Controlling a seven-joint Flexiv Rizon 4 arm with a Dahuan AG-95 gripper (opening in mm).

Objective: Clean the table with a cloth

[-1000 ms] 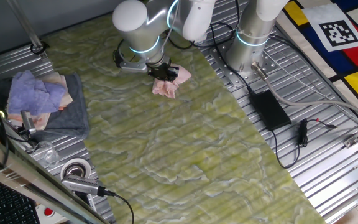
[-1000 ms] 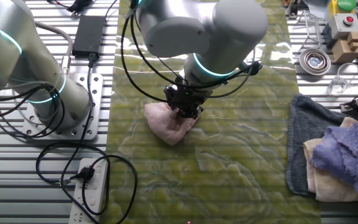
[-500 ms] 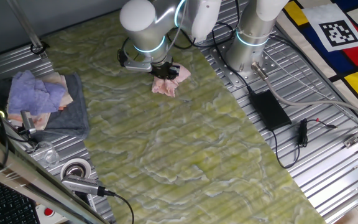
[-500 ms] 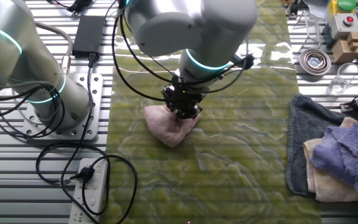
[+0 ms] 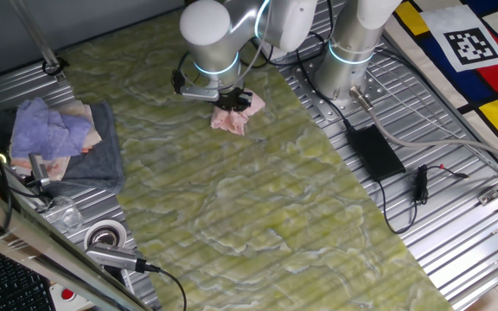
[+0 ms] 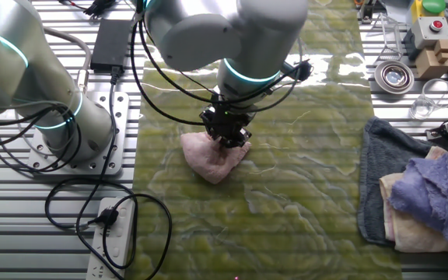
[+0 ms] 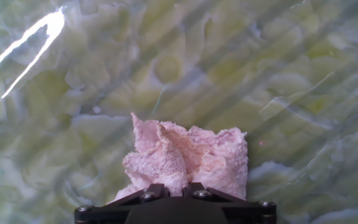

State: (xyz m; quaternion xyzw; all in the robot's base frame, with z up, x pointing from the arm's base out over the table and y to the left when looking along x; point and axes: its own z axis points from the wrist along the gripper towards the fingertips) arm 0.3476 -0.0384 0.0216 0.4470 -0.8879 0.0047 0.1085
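The pale pink cloth lies bunched on the yellow-green marbled table, near its far end. It also shows in the other fixed view and fills the lower middle of the hand view. My gripper points straight down onto the cloth's upper edge, seen too in the other fixed view. In the hand view my gripper has its fingers close together with pink cloth pinched between them. The cloth rests on the table surface.
A lavender-purple cloth and dark grey towel lie on the ribbed panel beside the table. A second arm's base, a black power brick and cables sit on the other side. Metal bowl and tools are near the front.
The arm has leaned towards the second arm's base. The cloth has not moved and stays pinched in the fingers.
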